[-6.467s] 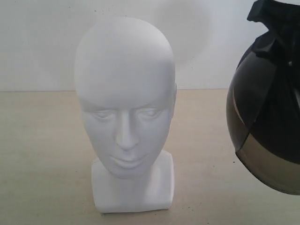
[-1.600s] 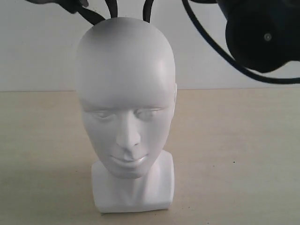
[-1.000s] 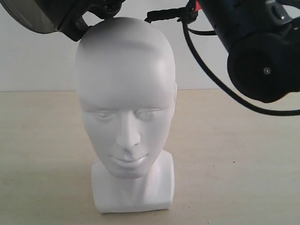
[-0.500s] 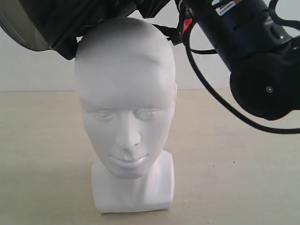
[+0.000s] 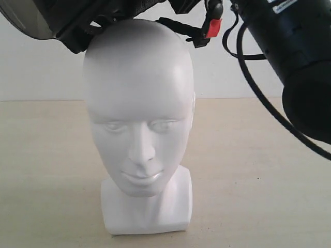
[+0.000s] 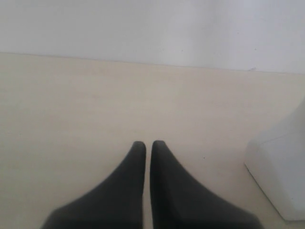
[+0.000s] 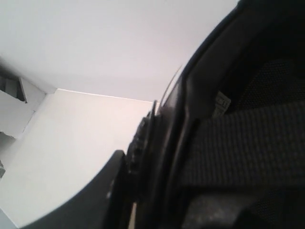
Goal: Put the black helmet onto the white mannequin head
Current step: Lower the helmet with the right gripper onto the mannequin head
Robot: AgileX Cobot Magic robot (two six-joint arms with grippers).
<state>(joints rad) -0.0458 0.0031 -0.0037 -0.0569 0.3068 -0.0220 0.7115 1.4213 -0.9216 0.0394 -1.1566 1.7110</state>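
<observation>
The white mannequin head (image 5: 138, 119) stands upright on the tan table, facing the exterior camera. The black helmet (image 5: 77, 18) hangs tilted over its crown at the upper left and is mostly cut off by the frame. Its smoky visor (image 5: 23, 20) shows at the corner. A chin strap with a red buckle tab (image 5: 213, 27) dangles beside the top of the head. In the right wrist view my right gripper (image 7: 143, 167) is shut on the helmet's rim (image 7: 167, 133), with the padded lining and a strap (image 7: 248, 143) beside it. My left gripper (image 6: 148, 144) is shut and empty, low over the table near the head's base (image 6: 281, 181).
The right arm (image 5: 297, 46) with its black cable (image 5: 258, 88) fills the upper right of the exterior view. A white wall stands behind the table. Bare tabletop (image 5: 258, 181) lies on both sides of the head.
The helmet has moved higher over the head's crown at the upper left. The right arm has shifted up and to the right, and the red-tabbed strap has swung to the right.
</observation>
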